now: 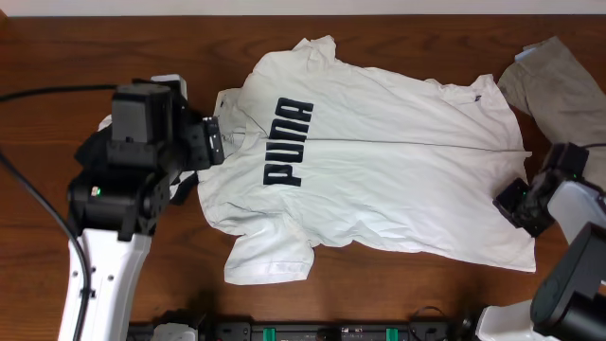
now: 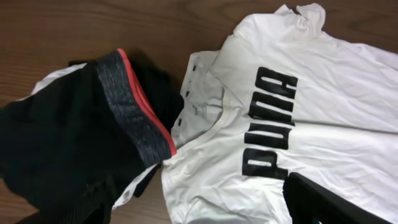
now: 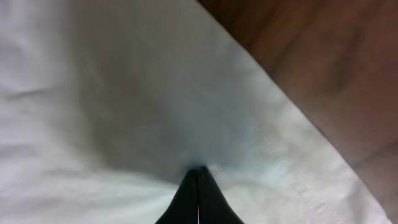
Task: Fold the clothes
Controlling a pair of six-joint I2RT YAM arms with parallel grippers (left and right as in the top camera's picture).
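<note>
Overhead, what lay on the brown wooden table (image 1: 398,294)?

— A large white cotton T-shirt with dark block lettering (image 1: 379,161) was spread flat across the middle, front up, collar toward the left arm. A khaki-grey garment (image 1: 559,85) sat at the far right corner, just beside the shirt's hem.

And the black garment (image 2: 62,143)?

— It was bunched by the collar, mostly hidden under the left arm from above. The left wrist camera showed its red-edged grey waistband (image 2: 134,115) curving against the shirt's neckline.

How did the left gripper (image 1: 212,138) stand?

— It hovered over the collar area with its jaws spread wide, holding nothing.

And the right gripper (image 3: 198,179)?

— Its jaws were pressed together at the shirt's hem, close to the cloth's edge, with white fabric puckered at their tips.
</note>
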